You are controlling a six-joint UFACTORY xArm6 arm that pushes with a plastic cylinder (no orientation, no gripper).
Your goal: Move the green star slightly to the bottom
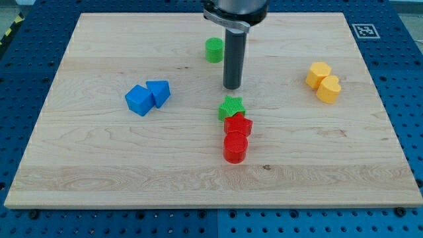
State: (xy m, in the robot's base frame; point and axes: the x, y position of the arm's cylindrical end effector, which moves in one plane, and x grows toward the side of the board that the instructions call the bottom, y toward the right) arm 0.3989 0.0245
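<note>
The green star (231, 106) lies near the middle of the wooden board (99, 165). It touches a red star (238, 123) just below it, and a red cylinder (235, 148) sits right under that. My tip (231, 86) is just above the green star toward the view's top, a small gap away. The dark rod rises from it to the view's top edge.
A green cylinder (214, 49) stands up and left of the rod. A blue cube (139, 100) and a blue triangular block (159, 92) touch at the left. Two yellow blocks (318, 74) (328, 89) touch at the right.
</note>
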